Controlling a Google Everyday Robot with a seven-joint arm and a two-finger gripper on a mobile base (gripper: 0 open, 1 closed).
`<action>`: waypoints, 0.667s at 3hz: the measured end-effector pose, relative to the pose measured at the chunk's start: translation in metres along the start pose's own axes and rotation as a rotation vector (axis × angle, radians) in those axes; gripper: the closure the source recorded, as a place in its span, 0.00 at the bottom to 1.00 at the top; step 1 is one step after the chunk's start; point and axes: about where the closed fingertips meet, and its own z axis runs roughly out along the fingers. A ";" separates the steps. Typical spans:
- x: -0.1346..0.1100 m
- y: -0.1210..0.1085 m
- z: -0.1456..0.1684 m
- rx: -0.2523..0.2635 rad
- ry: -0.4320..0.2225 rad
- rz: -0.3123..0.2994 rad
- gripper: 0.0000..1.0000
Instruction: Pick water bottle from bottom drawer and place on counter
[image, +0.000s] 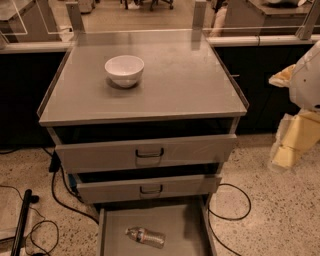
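The water bottle lies on its side on the grey floor of the open bottom drawer, cap toward the left. The counter is the flat grey top of the cabinet, with a white bowl on its left half. My gripper shows as white and pale yellow parts at the right edge of the view. It hangs beside the cabinet at a height well above the counter, well apart from the bottle and holding nothing.
The two upper drawers stand partly pulled out above the bottom one. Black cables trail on the speckled floor at the left and loop at the right. Glass partitions and other desks stand behind the counter.
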 end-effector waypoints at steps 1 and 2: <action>-0.001 0.000 0.000 -0.004 -0.002 0.000 0.00; -0.007 0.018 0.031 -0.054 -0.008 0.005 0.00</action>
